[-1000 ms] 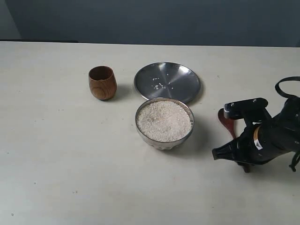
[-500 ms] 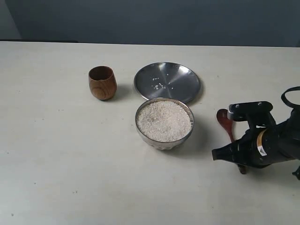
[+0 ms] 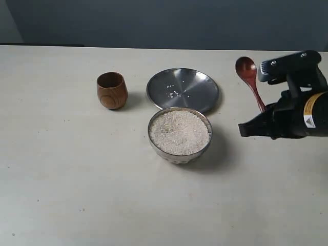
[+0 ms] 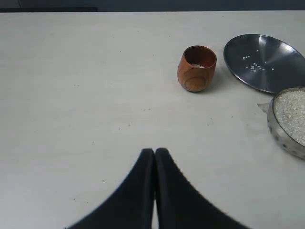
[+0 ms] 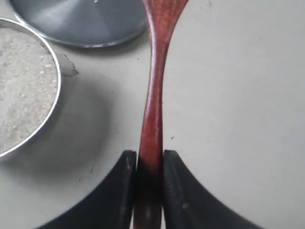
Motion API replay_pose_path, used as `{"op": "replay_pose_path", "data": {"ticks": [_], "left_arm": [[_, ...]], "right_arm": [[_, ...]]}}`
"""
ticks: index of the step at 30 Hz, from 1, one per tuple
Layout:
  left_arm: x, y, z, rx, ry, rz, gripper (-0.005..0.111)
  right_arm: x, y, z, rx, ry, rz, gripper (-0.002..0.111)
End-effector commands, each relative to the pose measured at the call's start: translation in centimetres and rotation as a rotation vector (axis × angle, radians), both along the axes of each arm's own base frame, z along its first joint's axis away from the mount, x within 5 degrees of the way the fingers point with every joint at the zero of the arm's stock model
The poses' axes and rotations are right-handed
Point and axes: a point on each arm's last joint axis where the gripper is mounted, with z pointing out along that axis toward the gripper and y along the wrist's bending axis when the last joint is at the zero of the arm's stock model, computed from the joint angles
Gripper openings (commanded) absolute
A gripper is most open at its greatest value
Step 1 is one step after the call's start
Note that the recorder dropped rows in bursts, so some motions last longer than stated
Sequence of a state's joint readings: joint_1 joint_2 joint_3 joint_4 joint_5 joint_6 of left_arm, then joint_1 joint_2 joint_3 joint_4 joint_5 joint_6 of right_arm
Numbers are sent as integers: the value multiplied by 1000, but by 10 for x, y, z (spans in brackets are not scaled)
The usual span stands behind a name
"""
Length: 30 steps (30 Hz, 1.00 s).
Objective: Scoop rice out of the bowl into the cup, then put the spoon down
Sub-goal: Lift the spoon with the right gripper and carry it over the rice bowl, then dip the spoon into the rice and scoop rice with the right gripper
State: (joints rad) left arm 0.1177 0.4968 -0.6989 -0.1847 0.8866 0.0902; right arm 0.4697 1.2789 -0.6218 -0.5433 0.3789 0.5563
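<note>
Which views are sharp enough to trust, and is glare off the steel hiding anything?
Exterior view: even light, no harsh glare; the bowl throws a soft shadow toward the right. Left wrist view: crisp, the plate only dully shiny. Right wrist view: slightly soft, yet the spoon in the right claw is clear.

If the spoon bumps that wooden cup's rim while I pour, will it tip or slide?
The cup looks small and wooden with few grains inside, so probably light and apt to slide. Its barrel shape narrows toward the base, so a rim knock could tip it; tipped, it would likely roll.
</note>
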Motion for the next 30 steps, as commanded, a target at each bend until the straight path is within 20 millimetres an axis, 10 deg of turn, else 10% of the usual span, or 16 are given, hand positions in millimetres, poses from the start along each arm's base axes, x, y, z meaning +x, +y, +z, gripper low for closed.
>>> {"op": "replay_pose_path", "data": {"ticks": [1, 12, 30], "left_arm": [[0, 0, 1, 2, 1, 0, 0], [0, 0, 1, 2, 1, 0, 0], [0, 0, 1, 2, 1, 0, 0]], "right_arm": [[0, 14, 27, -210, 49, 214, -1], [17, 59, 56, -549, 266, 421, -1], [-2, 146, 5, -1106, 140, 639, -1]]}}
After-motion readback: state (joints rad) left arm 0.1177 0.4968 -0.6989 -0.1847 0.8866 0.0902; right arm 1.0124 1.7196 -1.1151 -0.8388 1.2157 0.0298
